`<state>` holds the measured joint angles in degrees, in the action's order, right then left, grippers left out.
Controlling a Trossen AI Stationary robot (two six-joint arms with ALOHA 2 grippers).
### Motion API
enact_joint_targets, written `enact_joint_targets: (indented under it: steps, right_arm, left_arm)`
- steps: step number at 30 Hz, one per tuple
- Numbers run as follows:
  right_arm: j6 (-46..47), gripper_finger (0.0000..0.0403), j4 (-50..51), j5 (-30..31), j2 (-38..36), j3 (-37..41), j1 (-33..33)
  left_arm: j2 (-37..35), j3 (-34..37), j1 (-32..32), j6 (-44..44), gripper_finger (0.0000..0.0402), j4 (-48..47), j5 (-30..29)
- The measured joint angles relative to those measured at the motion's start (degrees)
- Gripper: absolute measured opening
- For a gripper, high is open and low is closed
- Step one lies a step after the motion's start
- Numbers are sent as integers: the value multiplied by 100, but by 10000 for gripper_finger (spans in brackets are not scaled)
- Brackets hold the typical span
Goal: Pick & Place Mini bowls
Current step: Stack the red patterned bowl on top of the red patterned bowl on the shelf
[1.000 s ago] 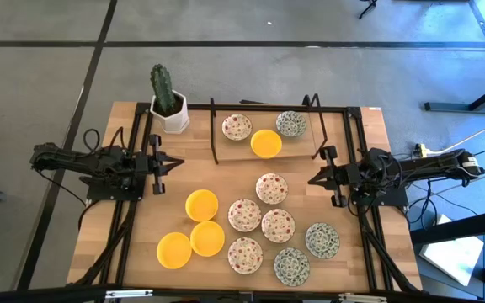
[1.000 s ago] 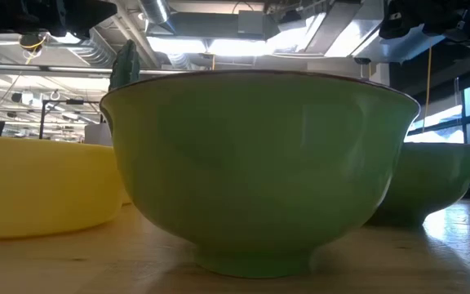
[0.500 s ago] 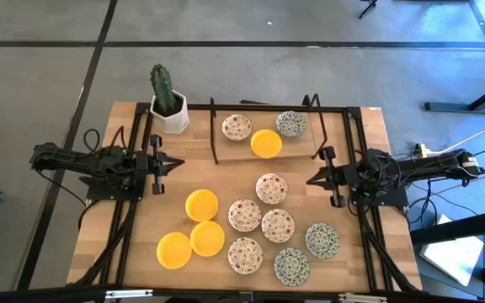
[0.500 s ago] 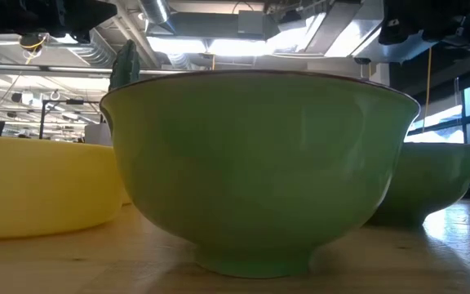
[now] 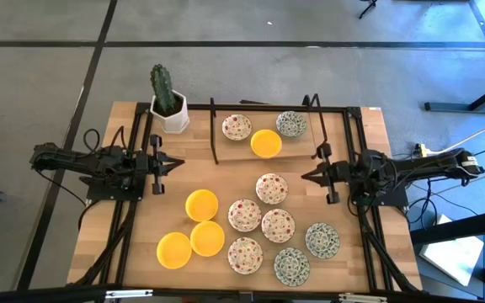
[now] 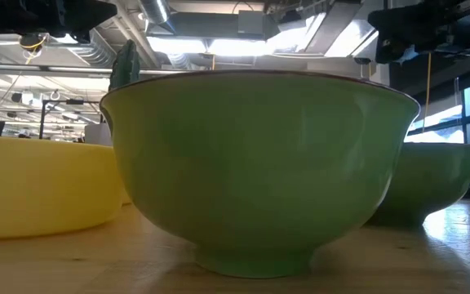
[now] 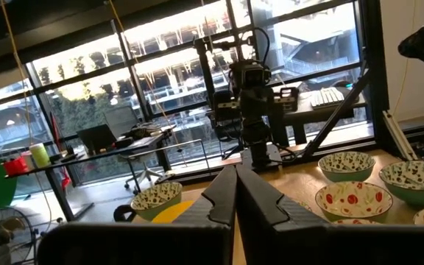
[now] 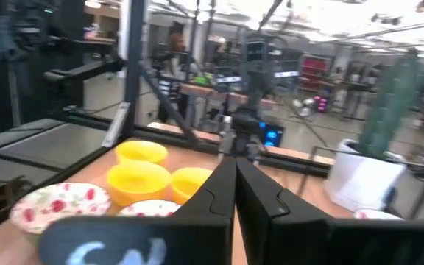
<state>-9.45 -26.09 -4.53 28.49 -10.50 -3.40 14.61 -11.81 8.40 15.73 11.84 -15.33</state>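
Three plain yellow mini bowls (image 5: 191,236) cluster upright at the bench's near left; four red-speckled bowls (image 5: 262,220) sit mid-bench, two green-grey patterned bowls (image 5: 306,253) near right; three more — red-speckled, yellow, green-grey — form the far group (image 5: 264,133), all upright.

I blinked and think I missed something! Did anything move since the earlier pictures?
Only a little. The right gripper slid a bit toward the middle of the table, shut and empty. It took hold of nothing. The left gripper stayed put, shut too. All the mini bowls and the cactus pot sit where they were.
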Motion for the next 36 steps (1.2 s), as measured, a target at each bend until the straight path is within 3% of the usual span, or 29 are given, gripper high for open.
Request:
enact_joint_targets:
  steps: [5,22,26,31,36]
  right_arm:
    - [-59,12,-137,388,0,0,1]
    - [1243,12,-413,223,-13,0,0]
    - [1221,12,-448,189,-13,0,0]
    - [1198,12,-415,191,2,0,0]
    - [714,12,-452,337,-2,0,0]
  left_arm:
    - [0,-1,0,0,8,0,0]
    - [0,0,0,0,4,0,0]
    - [0,0,1,-1,5,5,-7]
    - [-2,0,-42,44,8,334,-614]
    - [0,0,-37,-16,4,366,-593]
